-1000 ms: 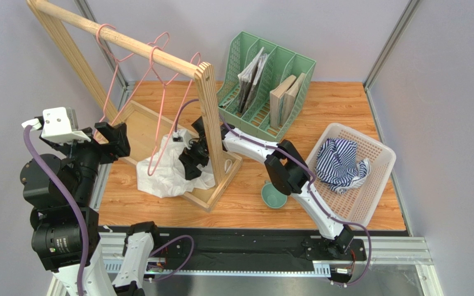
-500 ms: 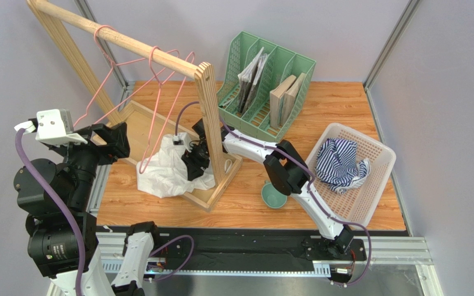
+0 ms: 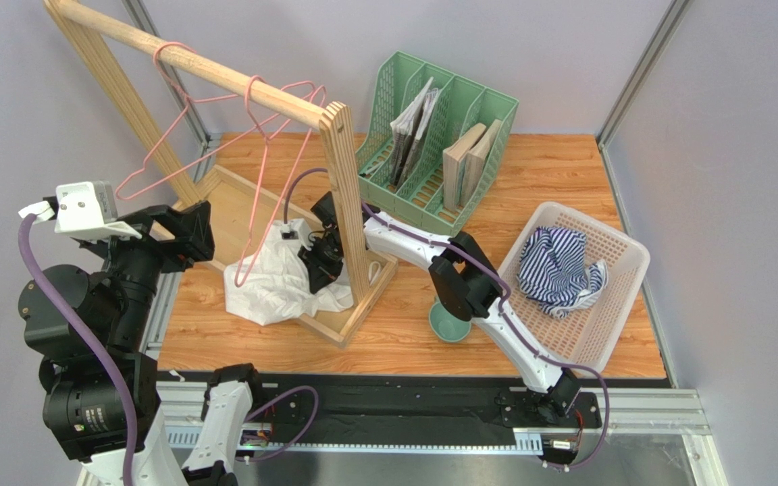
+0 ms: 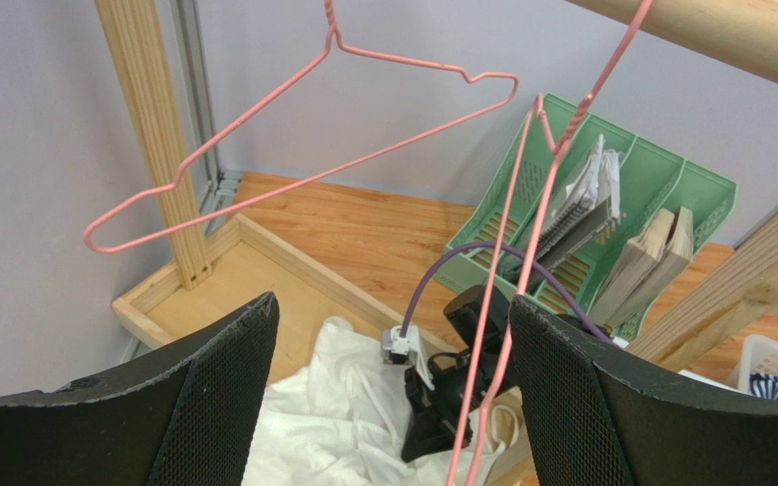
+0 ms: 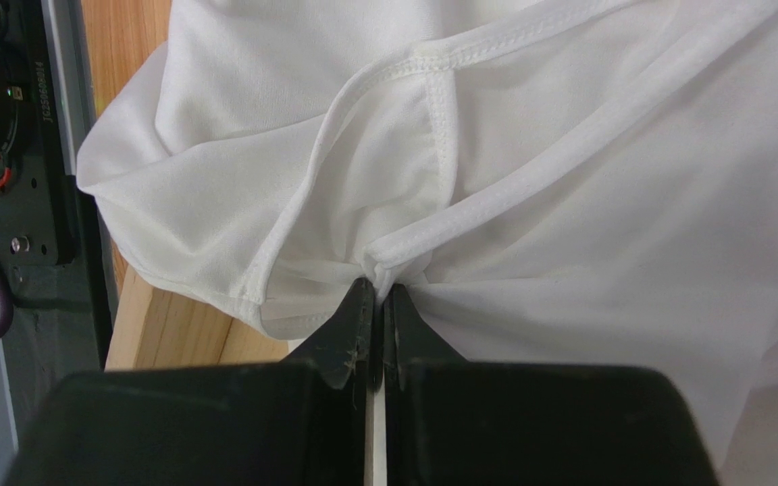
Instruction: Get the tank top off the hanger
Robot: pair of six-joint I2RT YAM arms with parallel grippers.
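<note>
The white tank top (image 3: 276, 289) lies crumpled on the wooden rack's base. A pink wire hanger (image 3: 273, 182) hangs from the rod with its lower end free above the cloth. My right gripper (image 3: 314, 271) is down at the cloth's right side. In the right wrist view that gripper (image 5: 378, 289) is shut on a gathered fold of the tank top (image 5: 566, 203) by its hem. My left gripper (image 3: 195, 231) is raised left of the rack. Its jaws (image 4: 391, 302) are open and hold nothing. The hanger (image 4: 555, 142) crosses just inside its right finger (image 4: 586, 405), above the tank top (image 4: 312, 435).
A second, bare pink hanger (image 3: 160, 167) swings on the rod near the left post. The rack's right post (image 3: 347, 203) stands beside my right arm. A green file organizer (image 3: 434, 142), a teal bowl (image 3: 449, 322) and a white basket (image 3: 626, 273) holding striped cloth (image 3: 555, 268) are to the right.
My right gripper has closed on a fold of the tank top. Both hangers have swung on the rod. The left arm has drifted slightly left, still open.
</note>
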